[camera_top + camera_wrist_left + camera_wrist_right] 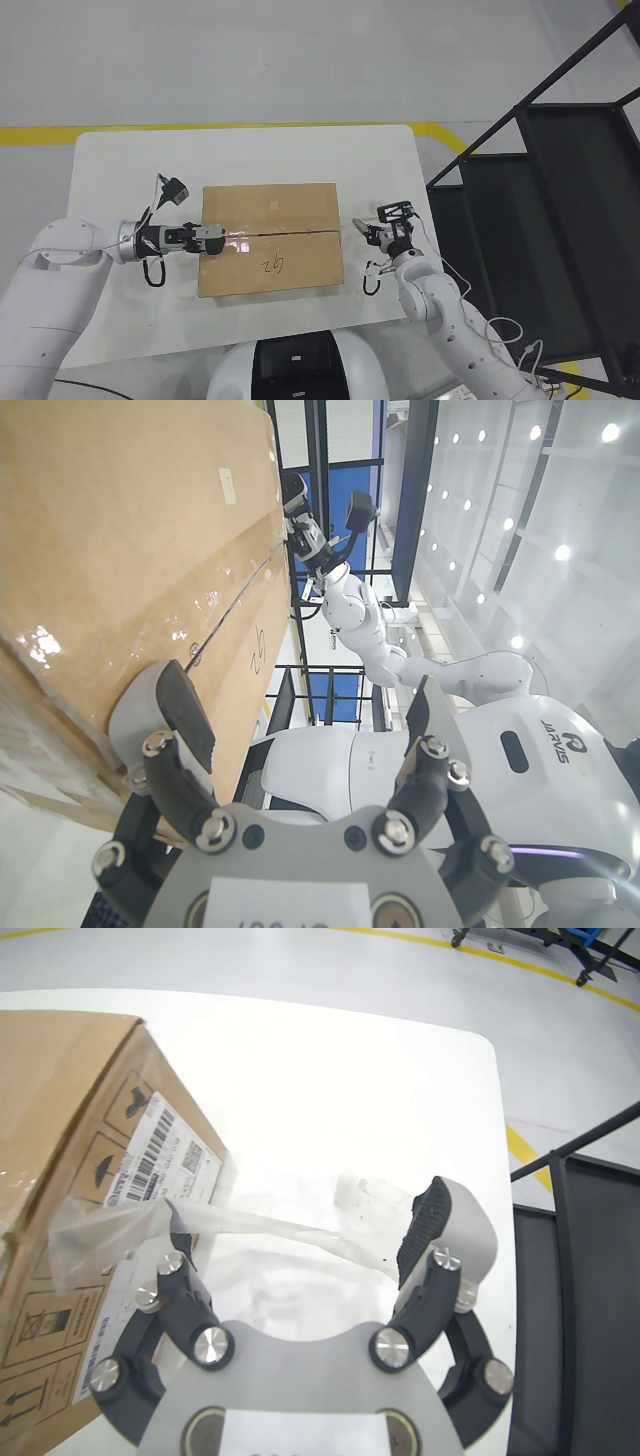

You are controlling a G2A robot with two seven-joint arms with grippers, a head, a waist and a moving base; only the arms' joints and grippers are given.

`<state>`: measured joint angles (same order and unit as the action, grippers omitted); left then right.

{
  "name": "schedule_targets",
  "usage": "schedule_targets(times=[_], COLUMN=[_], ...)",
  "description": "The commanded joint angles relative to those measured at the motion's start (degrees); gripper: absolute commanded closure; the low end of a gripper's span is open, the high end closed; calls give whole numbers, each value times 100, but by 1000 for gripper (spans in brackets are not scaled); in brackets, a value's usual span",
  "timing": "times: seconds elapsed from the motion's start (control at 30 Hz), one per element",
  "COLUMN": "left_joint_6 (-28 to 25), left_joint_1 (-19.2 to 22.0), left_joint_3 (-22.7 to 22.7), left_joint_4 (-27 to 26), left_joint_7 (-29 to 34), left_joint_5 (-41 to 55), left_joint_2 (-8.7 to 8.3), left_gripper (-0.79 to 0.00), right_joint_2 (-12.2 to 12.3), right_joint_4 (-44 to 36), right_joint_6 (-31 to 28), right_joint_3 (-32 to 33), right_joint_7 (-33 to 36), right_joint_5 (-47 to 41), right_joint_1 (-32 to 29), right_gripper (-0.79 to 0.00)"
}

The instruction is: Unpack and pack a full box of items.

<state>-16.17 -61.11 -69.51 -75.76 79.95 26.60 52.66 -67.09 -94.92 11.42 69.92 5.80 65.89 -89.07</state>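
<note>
The left jaws stand wide apart with nothing between them: one pad (182,710) lies on the top of the box (125,550) at the near end of its centre seam (240,595), and the other finger (424,720) is out in free air. The right jaws are also spread wide and grip nothing. They sit just beside the opposite end of the box, where a strip of clear tape (260,1223) trails from the end face across the gap and touches the far fingertip (425,1223), seemingly clinging rather than pinched. If full, the box is probably fairly heavy, with stiff walls but top flaps that would give under a push. The glossy tape looks slippery, so bare cardboard edges seem the better hold for shifting it, and the loose tape end the place to pull. The box sits closed in the middle of the white surface (240,150). It is plain brown cardboard with two flaps meeting at the taped seam, a handwritten mark (272,265) and a small white sticker (272,203) on top, and a printed label (160,1153) on the end.
</note>
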Motion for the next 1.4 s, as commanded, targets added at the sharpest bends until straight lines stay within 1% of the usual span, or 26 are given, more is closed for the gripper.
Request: schedule_targets(times=[0.0,0.2,0.33,0.5,0.6,0.77,0.9,0.97,1.0,1.03,1.13,1.17,1.2,1.23,1.3,1.37], left_joint_6=[15,28,20,17,-10,-47,-47,-60,-59,-57,-55,-53,-49,-45,-43,-43], left_joint_1=[-9,8,16,9,19,40,31,22,18,14,20,27,35,44,61,68], left_joint_3=[-2,27,16,31,59,1,-32,-29,-22,-11,35,48,59,66,78,84], left_joint_4=[-11,-21,-9,23,11,-26,-29,-22,-16,-12,-17,-19,-20,-20,-19,-13], left_joint_7=[1,4,-1,-11,-40,-88,-84,-87,-92,-100,-107,-113,-115,-120,-118,-123], left_joint_5=[0,-12,-16,6,73,143,135,131,133,135,135,131,127,127,107,101], left_joint_2=[-3,-1,-6,-4,8,3,-6,-7,-5,-3,7,10,13,15,17,18], left_gripper=[-785,-785,-785,-785,-785,-785,-785,-785,-785,-785,-785,-785,-785,-785,-785,-785], right_joint_2=[-16,-52,-63,-16,27,115,183,208,216,221,220,215,217,212,175,155], right_joint_4=[86,241,265,64,-46,-351,-608,-717,-762,-795,-622,-475,-310,-185,106,313], right_joint_6=[121,359,319,-432,-745,-830,-1021,-1187,-1321,-1620,-2840,-3246,-3486,-3636,-3866,-3917], right_joint_3=[54,175,262,291,347,626,968,1134,1203,1239,1399,1407,1433,1410,1263,1151], right_joint_7=[-61,-77,-105,-346,-240,-27,54,45,16,-11,52,188,424,636,1029,1398], right_joint_5=[-54,-108,-151,228,595,1443,1755,1728,1627,1330,-411,-1117,-1627,-2075,-3392,-4162], right_joint_1=[16,78,65,-103,-211,-501,-818,-957,-1024,-1085,-1108,-1083,-1006,-923,-780,-591], right_gripper=[-785,-785,-785,-785,-785,-785,-785,-785,-785,-785,-785,-785,-785,-785,-785,-785])
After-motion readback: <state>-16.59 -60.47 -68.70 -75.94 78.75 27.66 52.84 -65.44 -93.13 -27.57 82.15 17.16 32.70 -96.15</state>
